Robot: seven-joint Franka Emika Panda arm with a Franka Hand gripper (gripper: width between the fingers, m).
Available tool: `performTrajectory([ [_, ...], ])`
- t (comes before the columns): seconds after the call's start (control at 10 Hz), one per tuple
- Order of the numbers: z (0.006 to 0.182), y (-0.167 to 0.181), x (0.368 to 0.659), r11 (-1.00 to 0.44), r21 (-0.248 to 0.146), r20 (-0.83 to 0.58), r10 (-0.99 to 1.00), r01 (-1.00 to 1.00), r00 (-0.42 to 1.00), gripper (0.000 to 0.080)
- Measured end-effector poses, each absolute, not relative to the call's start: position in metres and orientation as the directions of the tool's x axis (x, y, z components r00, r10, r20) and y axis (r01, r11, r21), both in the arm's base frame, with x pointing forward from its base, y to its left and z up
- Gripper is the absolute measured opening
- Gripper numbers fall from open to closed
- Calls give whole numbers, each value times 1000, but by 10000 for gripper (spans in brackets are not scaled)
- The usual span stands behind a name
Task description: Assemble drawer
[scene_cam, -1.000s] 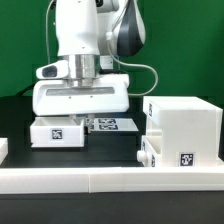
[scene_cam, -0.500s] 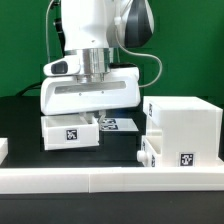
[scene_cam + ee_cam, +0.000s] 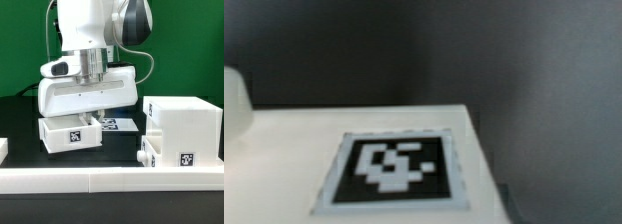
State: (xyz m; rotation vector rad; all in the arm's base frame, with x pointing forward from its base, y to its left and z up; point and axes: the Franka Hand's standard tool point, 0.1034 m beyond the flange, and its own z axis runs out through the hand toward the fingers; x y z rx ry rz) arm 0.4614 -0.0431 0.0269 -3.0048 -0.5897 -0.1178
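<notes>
A small white drawer box point(image 3: 68, 133) with a black marker tag on its front sits tilted at the exterior view's left centre, just off the black table. My gripper point(image 3: 96, 118) comes down onto its right end, with the fingers mostly hidden under the white hand, and appears shut on it. The wrist view shows the box's white face point(image 3: 295, 150) and its tag point(image 3: 393, 168) very close and blurred, with no fingers in sight. The large white drawer case point(image 3: 185, 128) stands at the exterior view's right and carries a tag.
The marker board point(image 3: 122, 124) lies flat behind the small box, between it and the case. A long white rail point(image 3: 110, 181) runs along the front. A small white piece point(image 3: 3, 148) shows at the exterior view's left edge. A green wall stands behind.
The hand has moved toward the exterior view's right and risen slightly. The small drawer box has shifted right with it and now tilts.
</notes>
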Motion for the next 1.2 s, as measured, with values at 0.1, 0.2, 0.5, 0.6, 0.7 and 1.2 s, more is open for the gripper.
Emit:
performTrajectory([
  [0.1,31,-43,470,-869,-37,102,488,494,867,41],
  [0.2,36,-40,476,-795,-6,108,602,606,791,41],
  [0.5,33,-41,473,-692,7,104,718,722,688,41],
  [0.6,33,-42,473,-637,15,102,768,771,632,41],
  [0.7,33,-43,474,-543,32,95,838,839,538,41],
  [1.2,35,-46,479,-318,59,77,946,946,313,41],
])
